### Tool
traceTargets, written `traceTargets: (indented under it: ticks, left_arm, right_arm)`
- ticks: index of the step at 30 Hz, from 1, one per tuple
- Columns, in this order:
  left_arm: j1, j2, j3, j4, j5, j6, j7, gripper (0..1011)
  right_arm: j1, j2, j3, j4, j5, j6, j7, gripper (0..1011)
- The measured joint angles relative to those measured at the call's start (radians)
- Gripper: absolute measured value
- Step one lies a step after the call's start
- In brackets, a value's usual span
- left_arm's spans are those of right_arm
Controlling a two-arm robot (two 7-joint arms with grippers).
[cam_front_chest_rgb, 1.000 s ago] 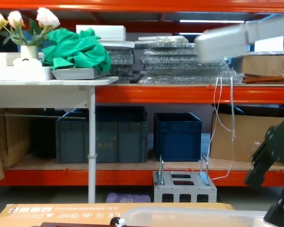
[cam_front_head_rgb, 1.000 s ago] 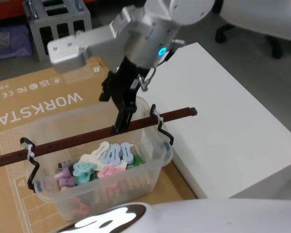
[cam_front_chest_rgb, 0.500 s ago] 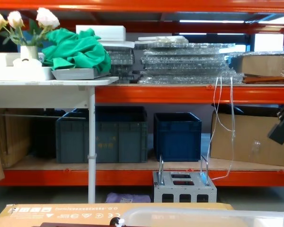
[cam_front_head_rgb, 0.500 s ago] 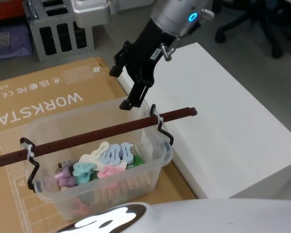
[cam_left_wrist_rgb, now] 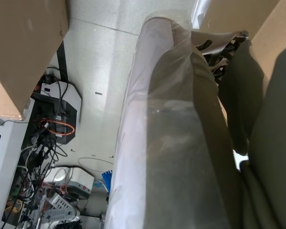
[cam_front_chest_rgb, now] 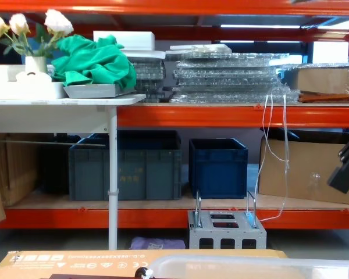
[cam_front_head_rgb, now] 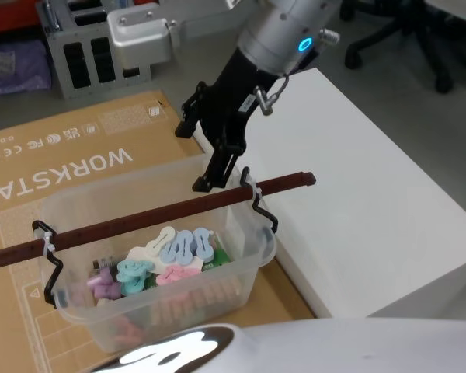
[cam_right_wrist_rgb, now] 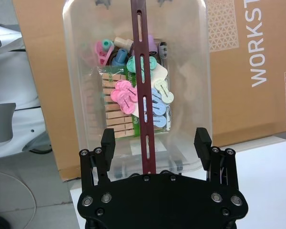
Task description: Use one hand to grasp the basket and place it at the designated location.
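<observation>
Overhead, the right gripper (cam_right_wrist_rgb: 155, 138), fingers spread wide and holding nothing, hovers astride the dark bar handle (cam_front_head_rgb: 140, 219) spanning the basket (cam_front_head_rgb: 85, 194). The basket sits on a cardboard carton (cam_front_head_rgb: 78, 148) beside a white table (cam_front_head_rgb: 357, 171). Its plastic looks light and stiff; gripping the bar near its middle should limit tipping.

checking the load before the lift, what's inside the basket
Inside the basket: pastel plastic clips on a packet of wooden clothespins. The dark rod across the rim covers a strip of them; anything under the pile is hidden.
</observation>
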Motion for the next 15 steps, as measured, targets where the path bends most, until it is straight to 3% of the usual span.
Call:
traceTargets:
  ticks: [15]
  left_arm:
    - [0.0, 0.0, 0.0, 0.0, 0.0, 0.0, 0.0, 0]
  right_arm:
    - [-0.032, -0.098, -0.035, 0.038, -0.07, 0.03, 0.031, 1001]
